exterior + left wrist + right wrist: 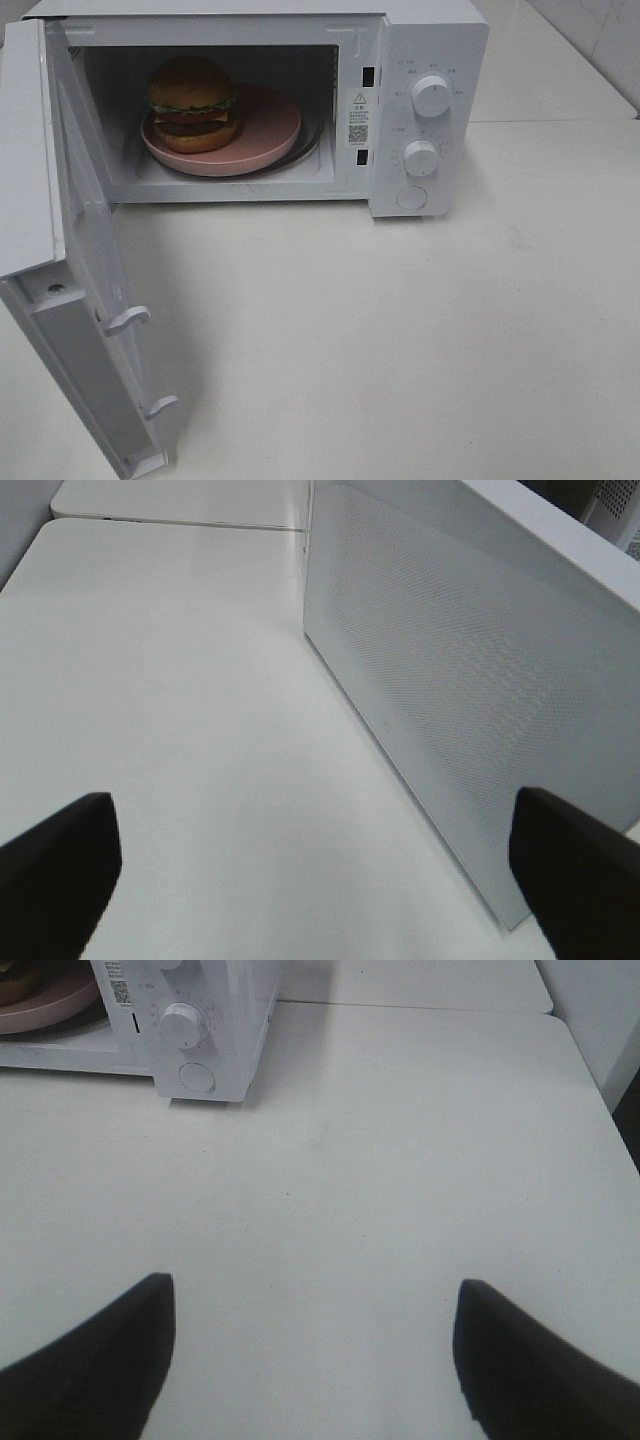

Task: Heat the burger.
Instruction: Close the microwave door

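Observation:
The burger (192, 103) has a golden-brown bun, green lettuce, tomato and a dark patty. It stands on a round pink plate (268, 128) inside the white microwave (425, 40), towards the cavity's left. The microwave door (90, 270) is swung wide open to the left. Neither gripper shows in the exterior high view. My left gripper (315, 880) is open and empty over the table beside the door's outer face (480, 700). My right gripper (315, 1360) is open and empty over the table, well in front of the microwave's control panel (185, 1025). The plate's edge (45, 1008) shows there too.
The microwave panel carries two round knobs (431, 95) (421, 158) and a round button (411, 197). The white table (400, 340) stretches in front of and to the right of the microwave. A seam to a second tabletop (420, 1005) runs behind it.

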